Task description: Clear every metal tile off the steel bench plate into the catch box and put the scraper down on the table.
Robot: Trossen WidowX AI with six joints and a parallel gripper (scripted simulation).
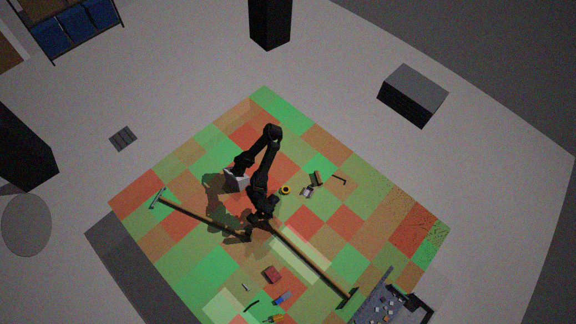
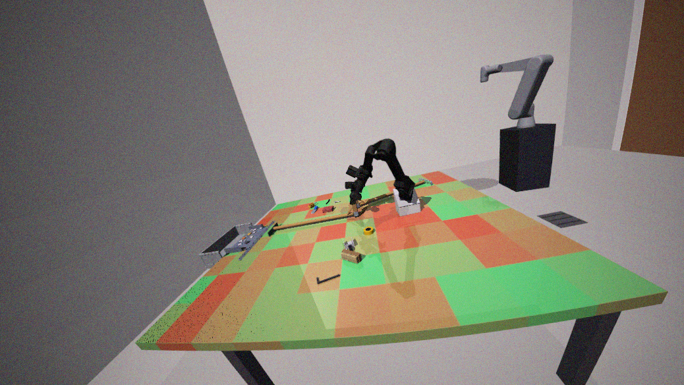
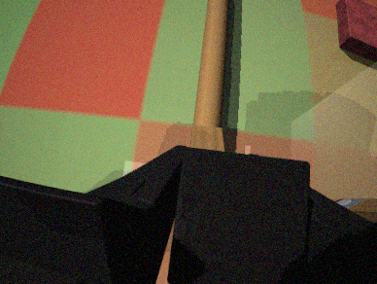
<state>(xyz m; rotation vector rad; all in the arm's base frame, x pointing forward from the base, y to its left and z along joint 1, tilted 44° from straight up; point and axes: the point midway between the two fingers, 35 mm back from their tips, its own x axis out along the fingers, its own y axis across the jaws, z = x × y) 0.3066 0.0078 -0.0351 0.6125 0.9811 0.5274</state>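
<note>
Checkered green, red and tan squares cover the counter [image 1: 193,257] seen from above. At its centre the pincer [image 1: 251,229] is clamped on the long scraper [image 1: 309,262], whose blade points to 5 o'clock, just short of the steel bench plate [image 1: 372,298] and catch box [image 1: 420,310].

From the side, the scraper [image 2: 310,221] lies low, pointing to 9 o'clock.

At the wrist, its shaft [image 3: 213,51] runs to 12 o'clock.

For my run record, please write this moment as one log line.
hand: shut on long scraper at rear end of handle | blade: at near edge of steel bench plate | metal tiles: on plate | catch box: beyond plate
</note>
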